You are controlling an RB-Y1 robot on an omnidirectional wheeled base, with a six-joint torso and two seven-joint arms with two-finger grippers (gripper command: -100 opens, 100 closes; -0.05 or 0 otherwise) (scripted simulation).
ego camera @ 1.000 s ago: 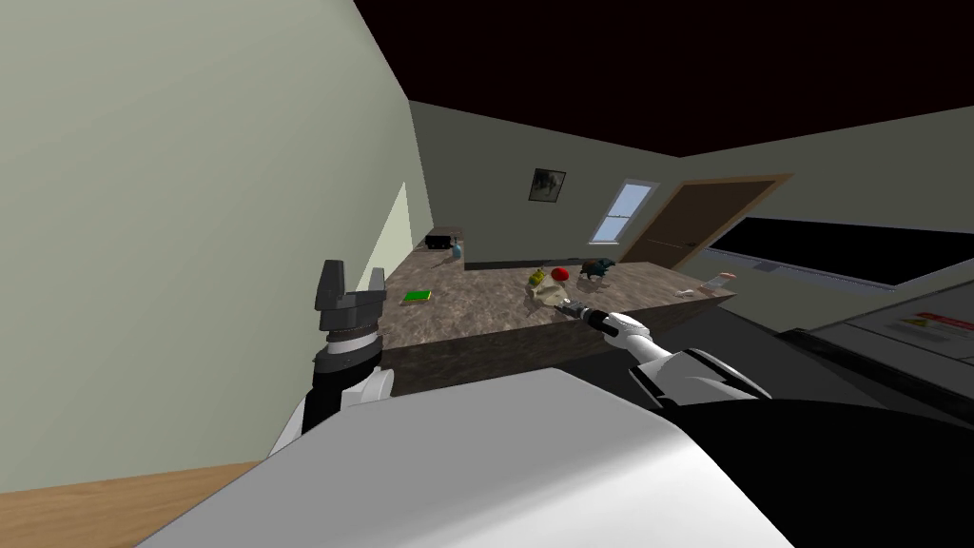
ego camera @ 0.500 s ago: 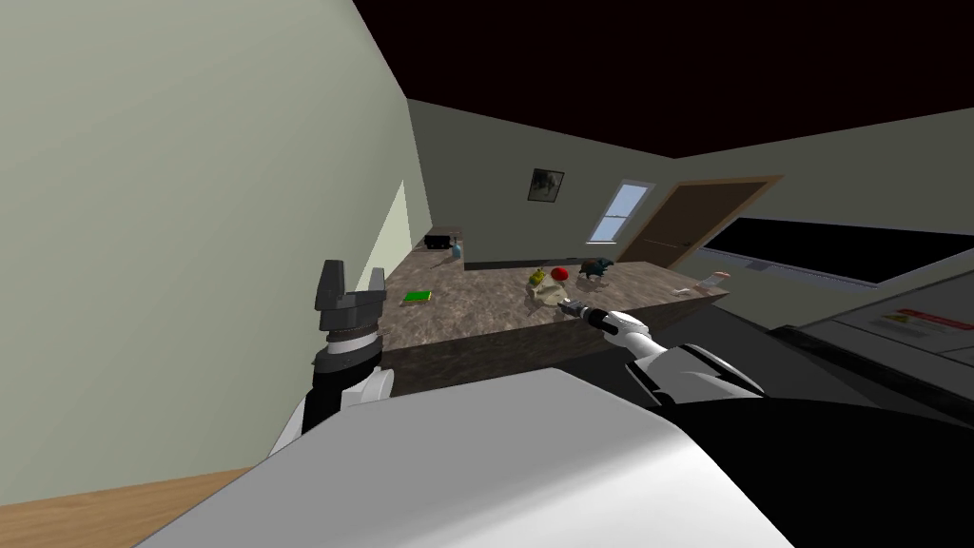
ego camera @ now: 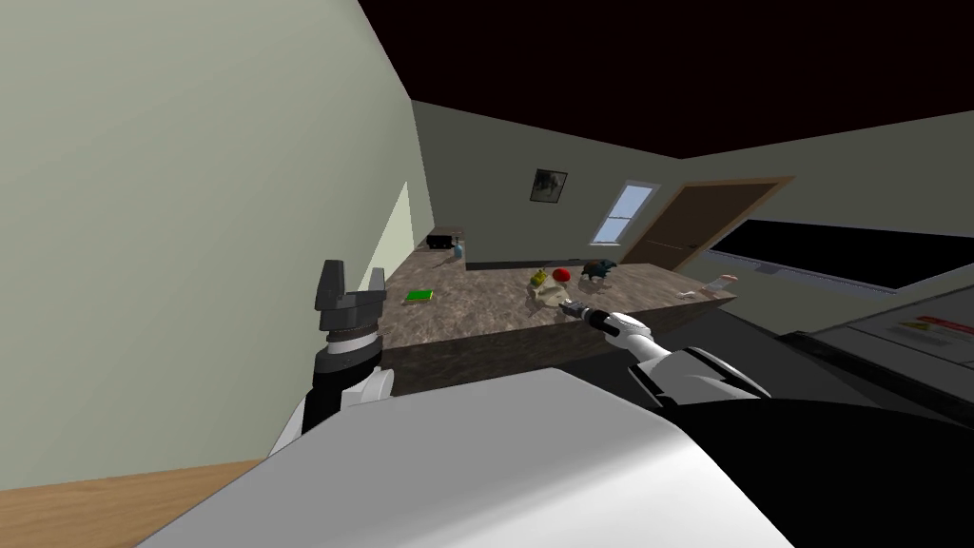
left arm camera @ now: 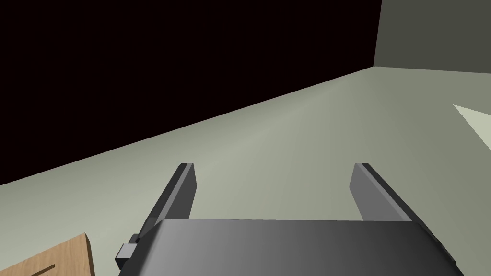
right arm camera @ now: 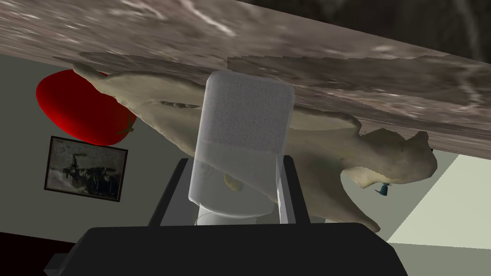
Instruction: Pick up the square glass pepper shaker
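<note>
Your right gripper [right arm camera: 235, 162] clamps translucent square shaker [right arm camera: 244, 124] by sides — beige lump [right arm camera: 335, 158], red tomato [right arm camera: 79, 110] just behind. Your left gripper [left arm camera: 273, 167]: fingers spread apart.

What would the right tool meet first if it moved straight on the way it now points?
The right tool is shut on the white shaker. Going straight on, it would probably push that into the beige lumpy object on the mottled counter beyond, though depth is unclear.

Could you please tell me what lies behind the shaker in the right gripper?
Behind the shaker lies a beige lumpy thing on the counter, a red tomato beside it; the shaker covers its middle.
</note>
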